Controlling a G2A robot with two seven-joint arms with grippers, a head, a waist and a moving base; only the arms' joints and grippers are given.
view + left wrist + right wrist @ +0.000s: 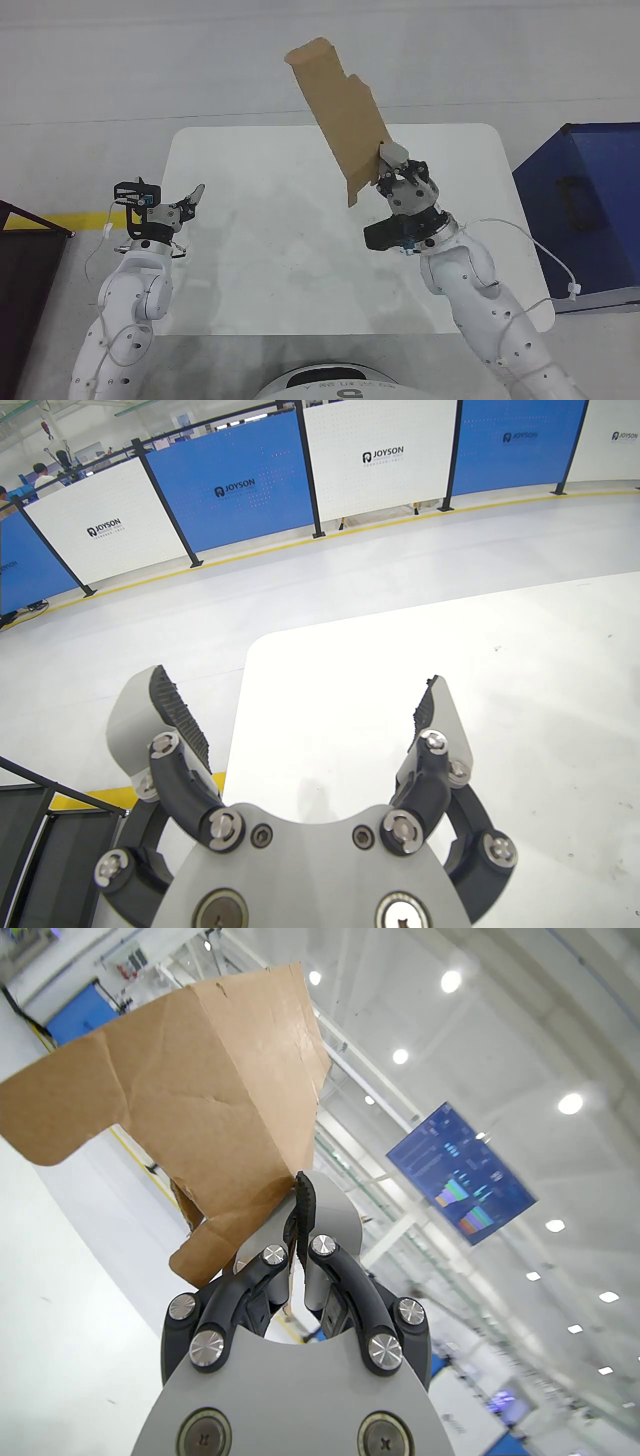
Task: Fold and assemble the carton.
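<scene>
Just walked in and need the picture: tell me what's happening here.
The right gripper has its fingers shut on one edge of a carton, holding it up above the table. The left gripper hangs open and empty by the table's left edge. The carton is not yet assembled.

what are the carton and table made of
The carton looks like matte brown cardboard, probably corrugated: fold creases and fibrous cut edges. The table has a smooth white top with a faint sheen and scuffs, perhaps laminate or painted board.
</scene>
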